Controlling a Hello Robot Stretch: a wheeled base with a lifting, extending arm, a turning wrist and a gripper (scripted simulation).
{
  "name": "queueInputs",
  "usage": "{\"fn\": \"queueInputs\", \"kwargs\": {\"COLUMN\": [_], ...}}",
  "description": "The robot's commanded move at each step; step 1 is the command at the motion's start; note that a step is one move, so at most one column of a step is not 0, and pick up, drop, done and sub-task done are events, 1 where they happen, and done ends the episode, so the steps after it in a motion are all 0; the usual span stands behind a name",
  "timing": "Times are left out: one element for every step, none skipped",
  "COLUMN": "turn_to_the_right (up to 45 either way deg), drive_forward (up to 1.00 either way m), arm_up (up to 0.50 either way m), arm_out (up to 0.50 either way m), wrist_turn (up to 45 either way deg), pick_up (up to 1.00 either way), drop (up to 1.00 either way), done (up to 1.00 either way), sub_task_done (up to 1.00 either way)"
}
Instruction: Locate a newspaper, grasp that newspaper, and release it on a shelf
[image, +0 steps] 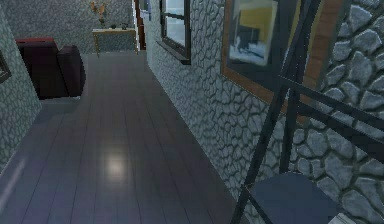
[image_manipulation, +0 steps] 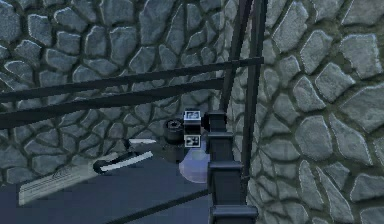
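- arm (image_manipulation: 228, 192) comes in from the bottom edge right of centre, its base cut off, and it covers part of a pale lilac blob (image_manipulation: 192, 166) on the shelf (image_manipulation: 110, 206); no telling what that blob is.
- gripper (image_manipulation: 172, 128), mid-frame, is a dark knot against the stone; its far end is unclear, so can't tell whether it holds anything.
- lower left, a flat pale sheet (image_manipulation: 60, 180); too faint to name.
- forward view: the shelf, lower right, runs off the bottom and right edges.
- framed picture (image: 262, 40), upper right, loses its top to the edge, and dark bars cross it.
- far table (image: 113, 36), upper left, carries something too small to make out.
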Motion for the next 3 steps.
{"fn": "queueInputs", "kwargs": {"turn_to_the_right": [0.0,0.0,0.0], "drive_forward": [0.00,0.00,0.00], "arm_up": [-0.12,-0.44,0.00], "arm_out": [0.00,0.00,0.00], "wrist_turn": [0.0,0.0,0.0], "pick_up": [0.00,0.00,0.00], "drop": [0.00,0.00,1.00], "done": [0.00,0.00,0.00], "sub_task_done": [0.00,0.00,0.00]}}
